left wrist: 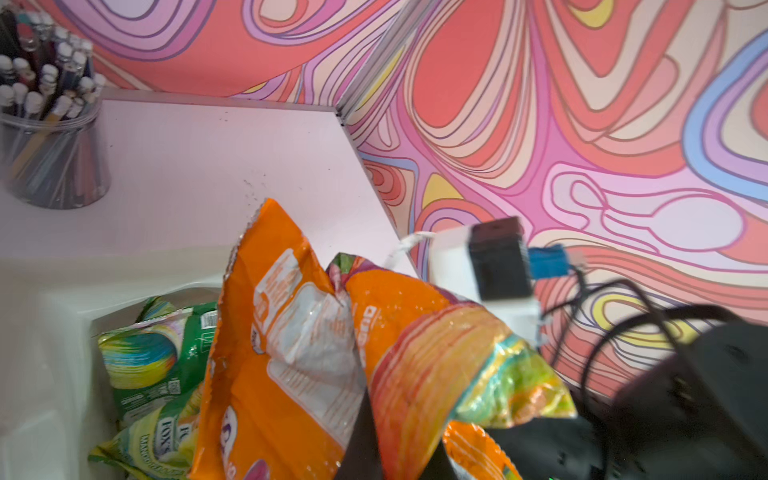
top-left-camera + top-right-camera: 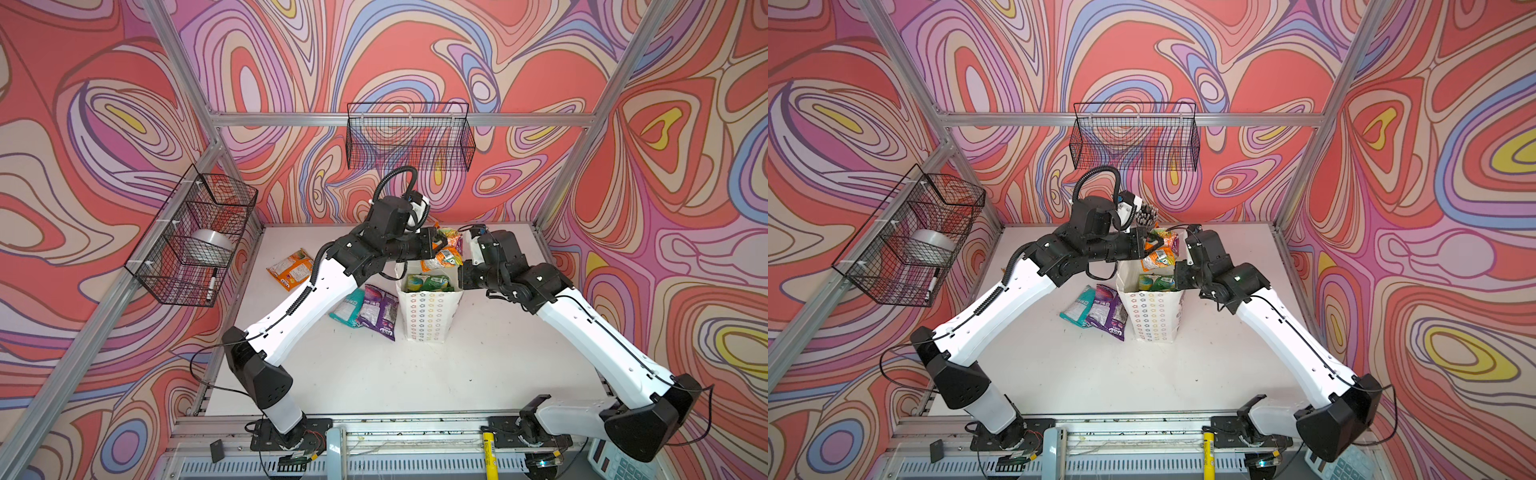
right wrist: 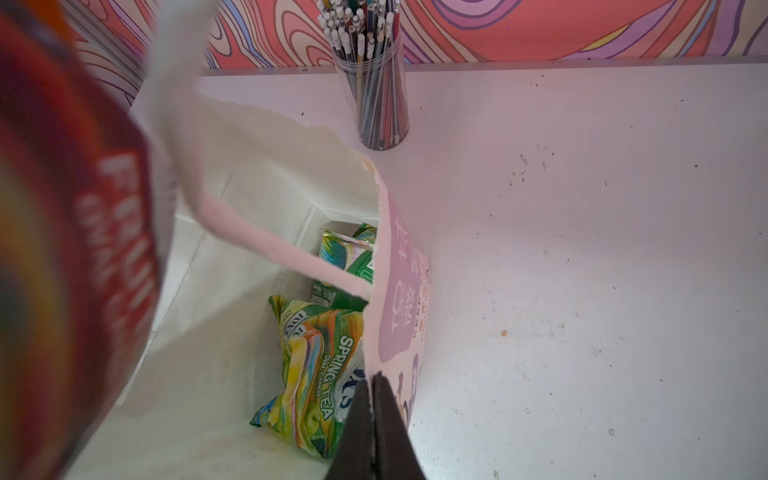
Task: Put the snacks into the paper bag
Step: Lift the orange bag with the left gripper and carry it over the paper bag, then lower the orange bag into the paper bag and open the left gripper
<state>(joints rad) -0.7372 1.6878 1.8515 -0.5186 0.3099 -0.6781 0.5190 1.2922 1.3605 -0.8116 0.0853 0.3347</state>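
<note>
Right fingers (image 3: 390, 432): clamped on paper bag (image 2: 428, 316) rim; left fingers (image 1: 359, 453): gripping orange snacks (image 1: 282, 353) over bag mouth.

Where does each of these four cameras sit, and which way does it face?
Top views: high over the front, looking down at the table; left arm, right arm whole, bag between.
Left wrist: on the left arm, facing across the bag's mouth; left gripper shut on orange pouches.
Right wrist: on the right arm, looking down into the bag; right gripper shut on its rim.
Shared: both wrist views show green pouches and pencil cup.
</note>
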